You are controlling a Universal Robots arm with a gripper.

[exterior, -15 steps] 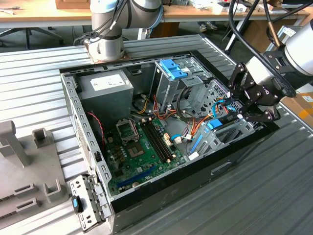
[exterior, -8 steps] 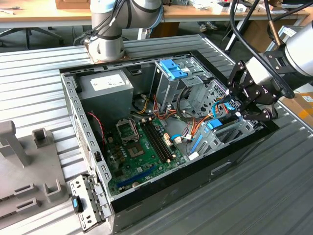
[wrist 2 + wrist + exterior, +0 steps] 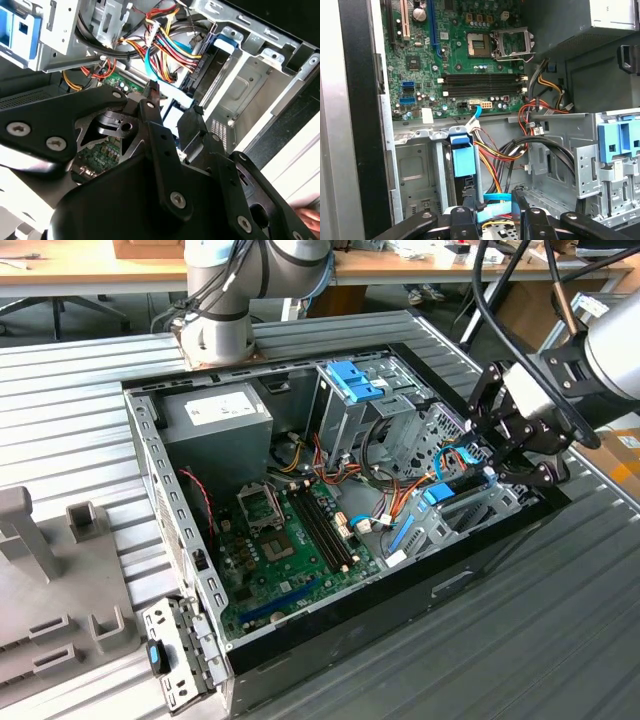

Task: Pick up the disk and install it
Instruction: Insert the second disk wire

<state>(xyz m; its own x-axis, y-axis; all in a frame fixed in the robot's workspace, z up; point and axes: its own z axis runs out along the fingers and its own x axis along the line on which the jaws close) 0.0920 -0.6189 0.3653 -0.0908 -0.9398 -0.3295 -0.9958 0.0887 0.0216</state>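
The disk [image 3: 462, 159] stands on edge in a slot of the metal drive bay [image 3: 470, 515] at the case's corner on the exterior view's right. Its blue rail end [image 3: 437, 493] and a dark narrow side [image 3: 209, 75] show; its label is hidden. My gripper [image 3: 500, 468] hovers just above that bay. In both wrist views its black fingers are apart [image 3: 492, 200], with only a light-blue flat cable [image 3: 152, 67] and wires seen beyond the gap [image 3: 172, 105]. Nothing is held between the fingers.
The open case [image 3: 330, 610] holds a green motherboard [image 3: 290, 540], a grey power-supply box [image 3: 215, 415] and a metal cage with a blue latch [image 3: 352, 380]. Bundles of coloured wires [image 3: 495, 155] run beside the bay. A grey fixture [image 3: 50, 580] sits on the exterior view's left.
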